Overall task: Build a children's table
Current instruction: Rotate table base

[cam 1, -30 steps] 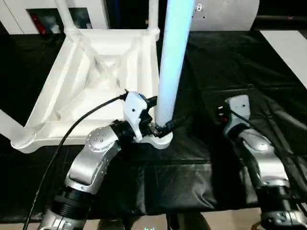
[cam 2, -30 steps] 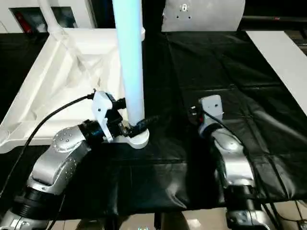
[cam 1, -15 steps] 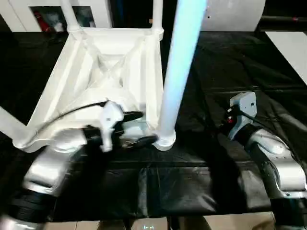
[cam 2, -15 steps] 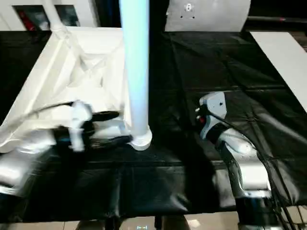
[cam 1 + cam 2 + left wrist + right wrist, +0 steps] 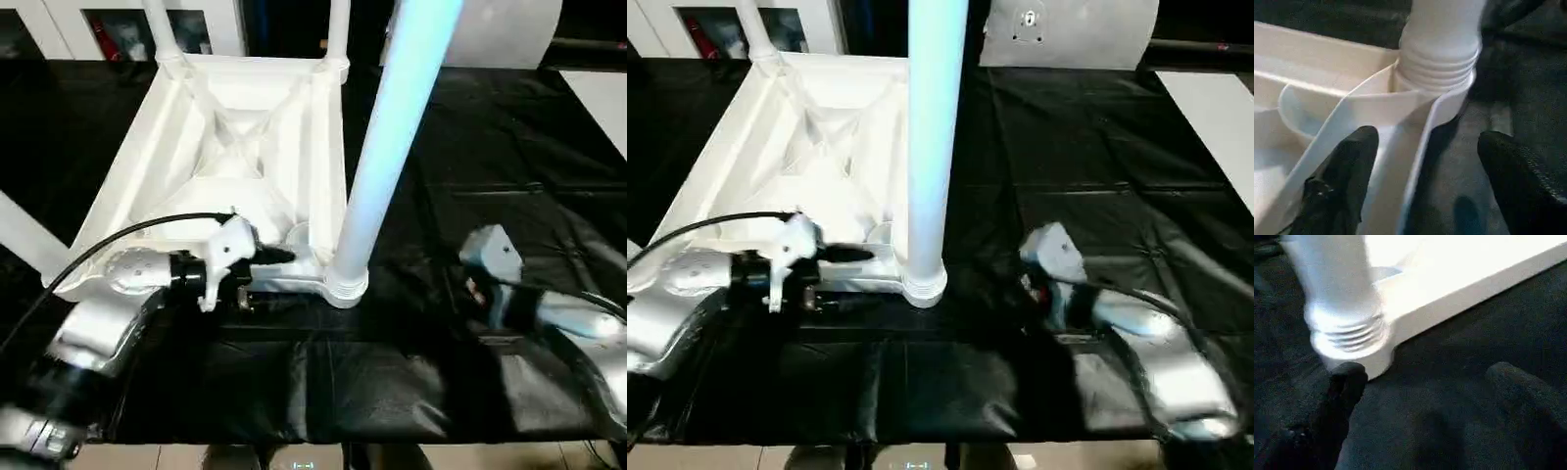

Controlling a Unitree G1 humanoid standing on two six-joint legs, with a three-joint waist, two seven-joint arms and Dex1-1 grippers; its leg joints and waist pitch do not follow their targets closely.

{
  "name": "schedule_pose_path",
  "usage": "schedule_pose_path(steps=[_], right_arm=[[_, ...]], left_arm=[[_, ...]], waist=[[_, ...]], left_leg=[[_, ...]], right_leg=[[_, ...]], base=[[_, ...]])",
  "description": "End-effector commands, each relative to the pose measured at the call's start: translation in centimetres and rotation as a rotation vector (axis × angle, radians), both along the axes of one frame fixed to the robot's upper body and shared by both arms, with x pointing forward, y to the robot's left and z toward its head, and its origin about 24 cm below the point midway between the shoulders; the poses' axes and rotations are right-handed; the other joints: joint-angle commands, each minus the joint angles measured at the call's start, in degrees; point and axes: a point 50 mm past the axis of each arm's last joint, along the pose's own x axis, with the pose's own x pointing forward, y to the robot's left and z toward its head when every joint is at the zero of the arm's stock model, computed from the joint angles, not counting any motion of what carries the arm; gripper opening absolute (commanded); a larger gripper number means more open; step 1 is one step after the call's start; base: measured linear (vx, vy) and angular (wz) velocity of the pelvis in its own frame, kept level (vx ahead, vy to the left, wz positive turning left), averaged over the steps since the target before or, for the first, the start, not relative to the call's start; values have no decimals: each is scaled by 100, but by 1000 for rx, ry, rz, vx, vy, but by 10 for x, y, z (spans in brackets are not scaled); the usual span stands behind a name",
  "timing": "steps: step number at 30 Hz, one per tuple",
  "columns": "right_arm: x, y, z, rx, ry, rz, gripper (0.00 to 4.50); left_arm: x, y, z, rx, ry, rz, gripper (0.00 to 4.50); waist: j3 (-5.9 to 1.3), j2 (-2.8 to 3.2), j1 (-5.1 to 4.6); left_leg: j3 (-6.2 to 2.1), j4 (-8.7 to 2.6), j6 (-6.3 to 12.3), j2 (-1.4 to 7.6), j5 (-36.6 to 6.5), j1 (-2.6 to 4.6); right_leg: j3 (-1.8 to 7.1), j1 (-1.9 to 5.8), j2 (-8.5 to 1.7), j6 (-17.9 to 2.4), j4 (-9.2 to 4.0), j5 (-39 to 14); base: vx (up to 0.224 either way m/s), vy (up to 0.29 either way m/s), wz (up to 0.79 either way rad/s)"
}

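Left claw shifted leftward, no writing legible

The left gripper has drawn back from the leg.

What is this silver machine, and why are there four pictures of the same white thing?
It is a robot with two silver arms. Two pictures come from cameras in its head, looking down. The other two come from cameras on its wrists, looking along black fingers.

On the black-covered worktable lies a white children's table, upside down. The near leg stands in its corner socket.

The left gripper is open, its fingers either side of the table's rim by that socket. The right gripper is open too, over the cloth near the socket, holding nothing.
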Motion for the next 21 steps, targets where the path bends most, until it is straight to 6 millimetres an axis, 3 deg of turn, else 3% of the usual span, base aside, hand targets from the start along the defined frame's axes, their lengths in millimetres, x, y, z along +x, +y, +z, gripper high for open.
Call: schedule_pose_path(steps=[1,3,4,5,6,12,21], right_arm=[[-6,3,4,9,14,56,450],[-7,3,4,6,16,62,450],[-7,3,4,0,15,67,450],[-8,3,4,-2,15,67,450],[-8,3,4,-3,16,68,450],[-14,7,4,1,34,92,450],[-21,9,2,-8,76,105,450]], left_arm=[[3,2,1,46,-14,-29,338],[5,3,1,54,-16,-31,329],[9,3,2,67,-13,-39,320],[12,3,2,78,-10,-45,310],[14,3,2,85,-7,-51,310],[21,4,-2,120,13,-71,251],[24,3,-4,130,37,-96,191]], waist=[[-535,-15,13],[-538,-34,6],[-543,-33,8],[-540,9,16],[-547,-13,21],[-580,17,43],[-553,12,44]], left_leg=[[-136,-388,504,297,-1028,107],[-150,-390,466,295,-1007,79],[-140,-381,457,296,-1022,98],[-134,-376,453,284,-1033,112],[-127,-374,456,279,-1007,113],[-145,-375,486,306,-898,99],[-151,-385,408,307,-1035,101]], right_leg=[[342,350,-492,-1012,-500,-2089],[330,370,-503,-1036,-495,-2122],[335,356,-502,-1043,-496,-2127],[336,345,-495,-1041,-504,-2166],[340,349,-488,-1028,-516,-2134],[337,383,-502,-1182,-468,-1758],[325,376,-507,-1124,-496,-2039]], base=[[0,0,0],[0,0,0],[0,0,0],[0,0,0],[0,0,0],[0,0,0],[0,0,0]])
